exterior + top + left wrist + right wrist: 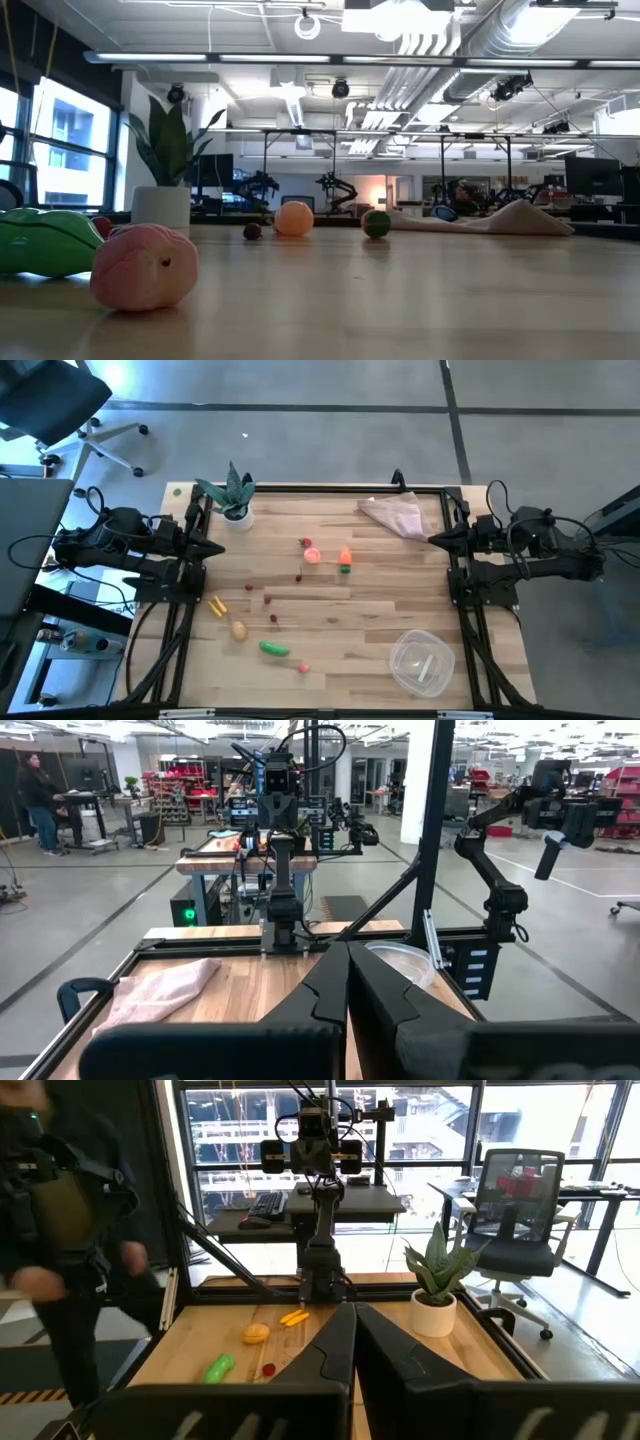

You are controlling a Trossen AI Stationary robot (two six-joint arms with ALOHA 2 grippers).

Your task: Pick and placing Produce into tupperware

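Produce lies scattered on the wooden table: a pink-red round piece point(311, 555), an orange carrot point(345, 557), yellow pieces point(217, 605), a beige potato point(239, 630), a green pod point(274, 649), a small pink piece point(303, 668) and tiny dark-red bits point(268, 599). The clear round tupperware point(421, 661) stands near the table's near right corner. My left gripper point(218, 548) waits shut at the left edge, and my right gripper point(434, 539) waits shut at the right edge. Both are clear of every piece. The low view shows the green pod point(40, 243) and pink piece point(145, 265) close up.
A pinkish-beige cloth point(395, 513) lies at the far right of the table. A leafy plant in a white pot point(235, 495) stands at the far left. A black frame point(455, 600) borders the table. A person point(60, 1230) stands beyond the table's near side.
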